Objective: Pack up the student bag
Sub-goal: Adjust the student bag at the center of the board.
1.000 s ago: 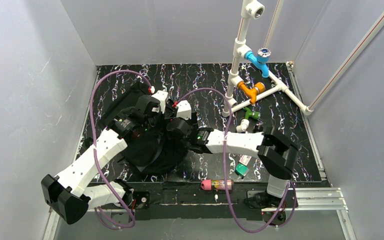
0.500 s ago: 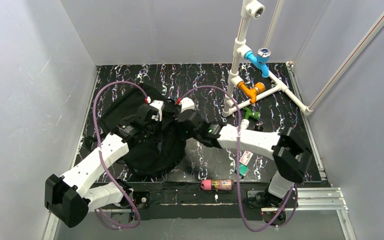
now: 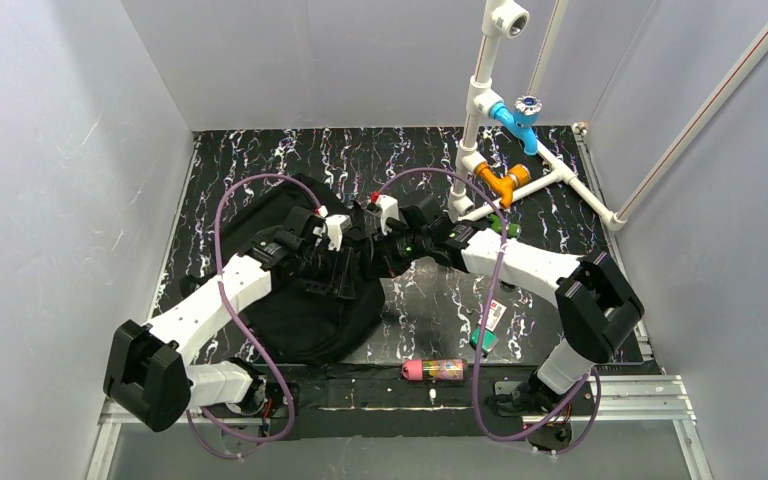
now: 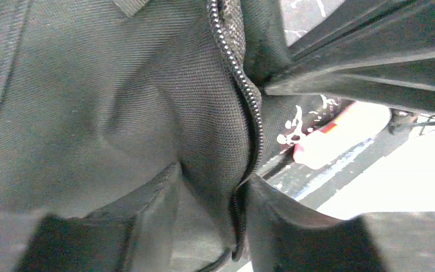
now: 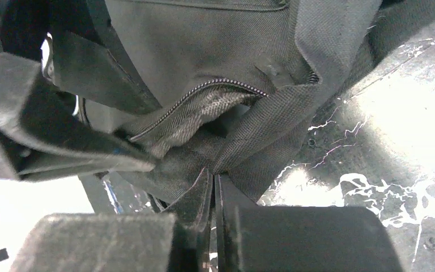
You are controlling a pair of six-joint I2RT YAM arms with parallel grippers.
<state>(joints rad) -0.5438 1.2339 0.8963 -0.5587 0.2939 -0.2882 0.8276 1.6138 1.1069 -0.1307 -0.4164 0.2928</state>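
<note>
Two arms: both reach over the table [image 3: 260, 160] and meet at one spot, the upper right edge of the student bag [image 3: 295, 310].
Bag, where: it lies slumped left of centre on the table, partly under the left arm. Its zip [image 4: 242, 96] runs along the edge being worked.
Right gripper [image 5: 214, 178]: the jaws are closed together, pinching a fold of the bag's cloth just beside the zip. I judge this a hold meant to pull one lip of the opening.
Left gripper [image 4: 209, 198]: the jaws are parted some way with the zip seam between them. Nothing looks clamped, though the fingers are dark and blurred, so light contact with the cloth may be there.
Why so: with one lip pinned by the right gripper, the left gripper is probably free to take a fresh bite and spread the mouth.
Count, bags: one.
Count, loose items: three, all outside the bag by the near edge. They are one pink pencil case [image 3: 434, 370], one white-and-red card [image 3: 493, 314] and one small teal piece [image 3: 482, 340].
Count, pipe frame [image 3: 472, 120]: one, far right, carrying one blue fitting [image 3: 520, 115], one orange fitting [image 3: 503, 182] and one green fitting [image 3: 501, 228].
Stage: judged early, with nothing seen packed.
</note>
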